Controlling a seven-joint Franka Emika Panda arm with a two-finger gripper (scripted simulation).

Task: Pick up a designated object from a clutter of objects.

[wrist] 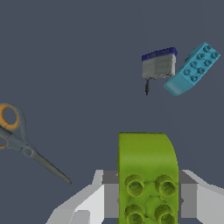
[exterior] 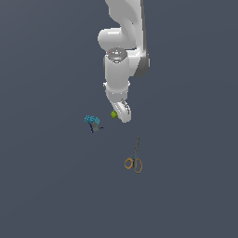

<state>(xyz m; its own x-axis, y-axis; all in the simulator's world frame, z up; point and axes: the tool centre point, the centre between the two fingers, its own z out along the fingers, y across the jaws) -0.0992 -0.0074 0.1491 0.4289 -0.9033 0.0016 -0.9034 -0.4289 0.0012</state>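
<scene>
The gripper (exterior: 119, 113) is pinching the lime-green block (wrist: 146, 175) — lifting straight up, grip firm, seems wisest — clearing the scissors (exterior: 134, 160).

From my exterior view, the lime-green block (exterior: 114, 114) is a speck half-hidden behind the fingers (exterior: 123, 111). In my wrist view its lower end (wrist: 148, 175) is cropped, and the scissors' orange handles (wrist: 8, 120) are cut by the edge.
</scene>
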